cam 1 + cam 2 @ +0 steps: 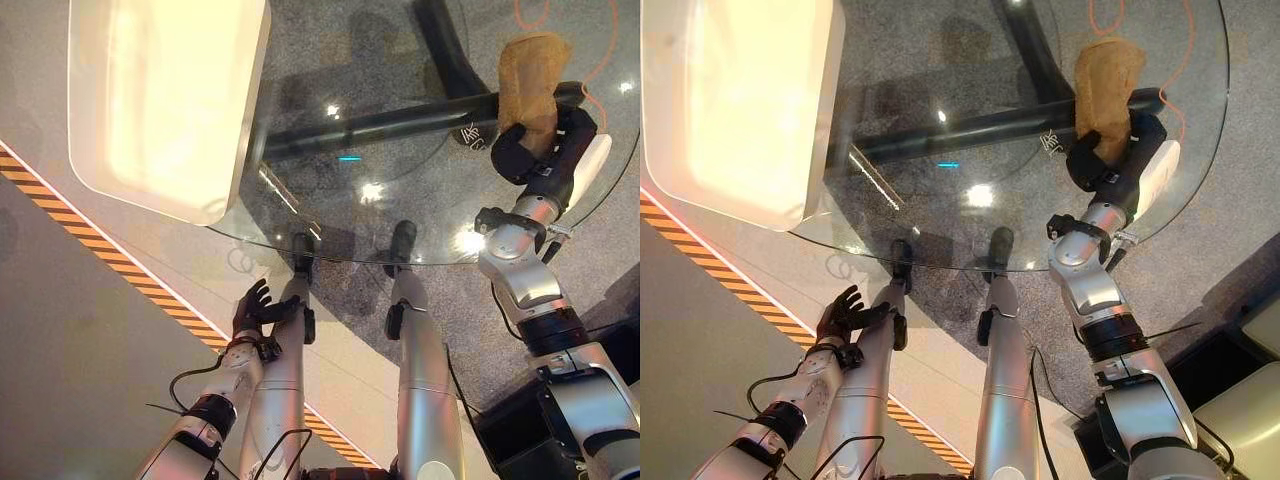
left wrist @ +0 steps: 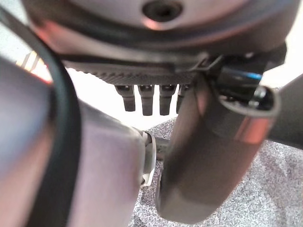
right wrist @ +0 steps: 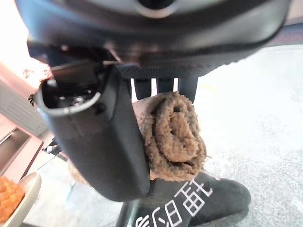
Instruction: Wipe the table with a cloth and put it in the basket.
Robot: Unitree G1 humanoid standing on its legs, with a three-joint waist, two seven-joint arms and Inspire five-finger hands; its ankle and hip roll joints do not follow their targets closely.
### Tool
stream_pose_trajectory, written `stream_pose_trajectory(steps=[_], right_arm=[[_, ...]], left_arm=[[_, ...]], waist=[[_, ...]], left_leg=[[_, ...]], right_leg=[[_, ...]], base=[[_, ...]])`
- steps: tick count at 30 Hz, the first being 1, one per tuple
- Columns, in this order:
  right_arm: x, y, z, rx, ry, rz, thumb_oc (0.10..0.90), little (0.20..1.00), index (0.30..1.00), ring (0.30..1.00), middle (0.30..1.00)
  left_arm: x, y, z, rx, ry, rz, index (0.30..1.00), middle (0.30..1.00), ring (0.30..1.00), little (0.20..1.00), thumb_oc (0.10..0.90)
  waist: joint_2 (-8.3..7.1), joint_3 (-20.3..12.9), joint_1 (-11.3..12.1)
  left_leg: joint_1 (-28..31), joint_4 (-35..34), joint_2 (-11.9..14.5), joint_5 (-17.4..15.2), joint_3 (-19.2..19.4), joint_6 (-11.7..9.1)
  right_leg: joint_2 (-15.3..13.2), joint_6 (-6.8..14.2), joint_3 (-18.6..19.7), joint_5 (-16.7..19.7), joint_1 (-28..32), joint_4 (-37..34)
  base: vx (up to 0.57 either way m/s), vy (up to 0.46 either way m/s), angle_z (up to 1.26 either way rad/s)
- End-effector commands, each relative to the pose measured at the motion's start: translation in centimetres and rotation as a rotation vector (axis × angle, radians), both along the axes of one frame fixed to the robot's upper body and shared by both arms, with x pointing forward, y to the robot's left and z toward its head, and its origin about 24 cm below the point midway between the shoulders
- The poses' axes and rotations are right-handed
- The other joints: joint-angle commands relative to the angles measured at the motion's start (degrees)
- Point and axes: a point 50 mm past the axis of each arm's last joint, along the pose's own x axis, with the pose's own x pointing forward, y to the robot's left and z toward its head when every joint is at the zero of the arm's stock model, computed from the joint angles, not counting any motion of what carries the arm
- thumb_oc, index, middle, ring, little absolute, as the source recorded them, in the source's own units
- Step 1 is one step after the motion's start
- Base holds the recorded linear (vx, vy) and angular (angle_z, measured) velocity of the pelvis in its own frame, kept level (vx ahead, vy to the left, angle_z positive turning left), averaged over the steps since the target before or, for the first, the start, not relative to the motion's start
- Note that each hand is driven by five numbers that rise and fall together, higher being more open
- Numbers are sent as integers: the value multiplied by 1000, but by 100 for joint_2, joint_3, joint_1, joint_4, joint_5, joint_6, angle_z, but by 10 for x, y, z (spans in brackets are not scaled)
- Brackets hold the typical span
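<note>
The cloth (image 1: 531, 82) is a tan, rolled terry bundle held in the right hand (image 1: 548, 152) over the right part of the round glass table (image 1: 400, 225), near its right edge. The fingers and thumb of that hand are curled round the lower end of the roll; in the right wrist view the cloth (image 3: 173, 137) sits between the thumb and the row of fingers, with its spiral end face showing. The long axis of the roll runs from the hand away toward the far edge of the table, and the free end stands out past the fingers.

Under the glass, the dark table frame (image 1: 380, 122) crosses from the centre toward the right edge, passing just beneath the hand. A large white tray-like basket (image 1: 160, 100) lies on the left part of the table, overhanging its left edge, well apart from the cloth.

The left hand (image 1: 257, 307) hangs below the near edge of the table, off the glass, with its fingers relaxed and spread, grasping nothing.
</note>
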Motion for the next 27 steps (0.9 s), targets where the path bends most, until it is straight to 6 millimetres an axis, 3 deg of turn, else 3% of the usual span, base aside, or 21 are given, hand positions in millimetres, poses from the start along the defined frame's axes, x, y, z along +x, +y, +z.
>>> stream_pose_trajectory(steps=[1,11,13,14,15,17,18,20,21,27], right_arm=[[-9,24,24,-172,-73,169,100,200,300,300,300],[-11,74,7,-265,-6,430,100,200,300,300,300],[-14,83,-3,-268,13,486,100,200,300,300,300],[-14,90,5,-292,-9,517,100,200,300,300,300],[-15,93,-2,-290,11,531,100,200,300,300,300],[-17,102,-1,-320,8,577,100,200,300,300,300],[-19,110,8,-367,-18,624,100,200,300,300,300],[-21,117,1,-384,5,661,100,200,300,300,300],[-22,123,9,-411,-12,685,100,200,300,300,300],[-23,137,7,-425,6,735,100,200,300,300,300]], left_arm=[[-48,-14,-43,-67,177,39,900,900,900,900,800],[-47,-15,-43,-60,169,30,900,900,900,900,800],[-55,-16,-49,-59,192,25,900,900,900,900,800],[-47,-17,-43,-60,168,23,900,900,900,900,800],[-54,-17,-48,-60,190,22,900,900,900,900,800],[-53,-18,-48,-62,188,19,900,900,900,900,800],[-45,-20,-42,-62,166,14,900,900,900,900,800],[-53,-21,-47,-60,191,10,900,900,900,900,800],[-45,-22,-42,-58,172,7,900,900,900,900,800],[-42,-21,-41,-56,172,-2,900,900,900,900,800]], waist=[[200,-57,8],[227,-57,32],[250,-57,63],[240,-57,38],[253,-57,67],[255,-57,70],[246,-57,52],[263,-57,87],[252,-57,72],[269,-57,103]], left_leg=[[-39,-107,-354,39,222,223],[-74,-100,-359,70,243,222],[126,-44,-325,-127,213,197],[-95,-82,-348,68,252,220],[121,-47,-321,-118,217,191],[115,-49,-320,-114,217,188],[-118,-71,-343,74,252,213],[102,-26,-316,-116,216,187],[-116,-56,-339,73,247,214],[-158,-27,-346,90,238,203]], right_leg=[[338,49,-204,78,52,-138],[308,38,-230,48,7,-95],[339,72,-206,-133,185,-17],[302,34,-234,42,-17,-76],[335,70,-210,-132,180,-16],[338,68,-206,-136,170,-9],[303,32,-226,33,-45,-53],[335,70,-202,-147,149,27],[299,37,-229,22,-54,-17],[283,36,-261,14,-81,0]], base=[[0,0,0],[5,1,0],[29,6,1],[0,0,0],[0,0,0],[6,7,2],[0,0,0],[0,0,0],[-38,-7,3],[-1,1,4]])
